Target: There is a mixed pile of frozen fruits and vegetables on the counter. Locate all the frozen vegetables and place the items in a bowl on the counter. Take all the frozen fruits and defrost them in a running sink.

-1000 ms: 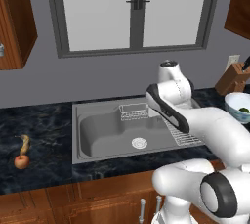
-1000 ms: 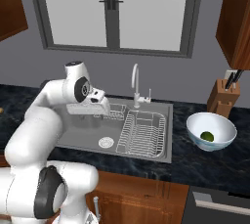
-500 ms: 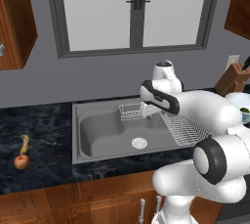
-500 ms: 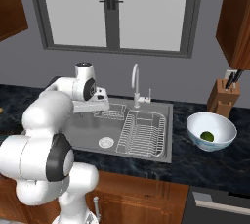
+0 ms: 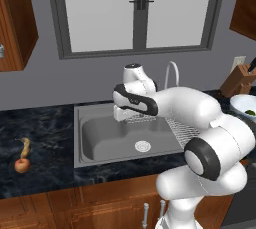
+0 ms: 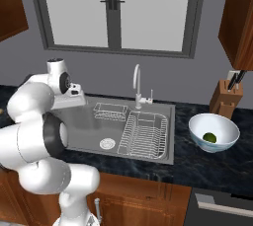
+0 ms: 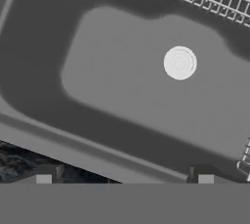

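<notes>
The hand hangs over the left part of the sink, fingers spread as wide as they go and holding nothing. Both fruits lie on the surface well to the left of the basin: the red apple and the curved banana just beside it, seemingly touching. The green ball already sits in the bowl on the far right; the tinier green bit cannot be made out.

The step in hand looks like reaching for a fruit. To do it well, the arm should swing left across the basin rim, come down from above over the apple, and close around its widest part so the round fruit does not roll away or nudge the banana.

Little blocks that path. The faucet, wire racks and knife block all stand to the right, away from it.
</notes>
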### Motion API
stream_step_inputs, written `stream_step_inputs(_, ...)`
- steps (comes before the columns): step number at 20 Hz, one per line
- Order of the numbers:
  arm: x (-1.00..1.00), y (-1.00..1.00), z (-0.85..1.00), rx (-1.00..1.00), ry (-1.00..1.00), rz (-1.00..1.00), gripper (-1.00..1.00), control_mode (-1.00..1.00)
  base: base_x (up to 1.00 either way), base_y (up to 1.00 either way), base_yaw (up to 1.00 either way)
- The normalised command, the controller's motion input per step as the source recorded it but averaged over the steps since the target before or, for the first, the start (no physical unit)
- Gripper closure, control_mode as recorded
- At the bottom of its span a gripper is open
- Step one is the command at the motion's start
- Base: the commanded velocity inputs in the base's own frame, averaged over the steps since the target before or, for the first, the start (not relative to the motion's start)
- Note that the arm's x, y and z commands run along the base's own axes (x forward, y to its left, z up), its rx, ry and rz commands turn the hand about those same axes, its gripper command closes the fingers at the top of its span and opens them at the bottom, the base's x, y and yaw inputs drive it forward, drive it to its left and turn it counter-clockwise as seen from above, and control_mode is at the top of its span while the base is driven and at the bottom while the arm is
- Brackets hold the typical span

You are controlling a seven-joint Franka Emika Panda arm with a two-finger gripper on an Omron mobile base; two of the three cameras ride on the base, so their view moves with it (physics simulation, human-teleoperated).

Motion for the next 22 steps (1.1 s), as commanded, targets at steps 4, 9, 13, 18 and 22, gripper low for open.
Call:
stream_step_inputs(4,0.09,1.00,-0.03,0.00,0.07,0.00,-1.00,-1.00,0.00,0.00,0.00)
stream_step_inputs(9,0.01,1.00,-0.02,0.00,0.02,0.00,-1.00,-1.00,0.00,0.00,0.00)
stream_step_inputs(13,-0.09,1.00,-0.05,0.00,0.00,-0.02,-1.00,-1.00,0.00,0.00,0.00)
stream_step_inputs(18,-0.29,1.00,0.00,0.00,0.00,-0.05,-1.00,-1.00,0.00,0.00,0.00)
stream_step_inputs(22,-0.44,0.97,-0.12,0.07,-0.07,-0.01,-1.00,-1.00,0.00,0.00,0.00)
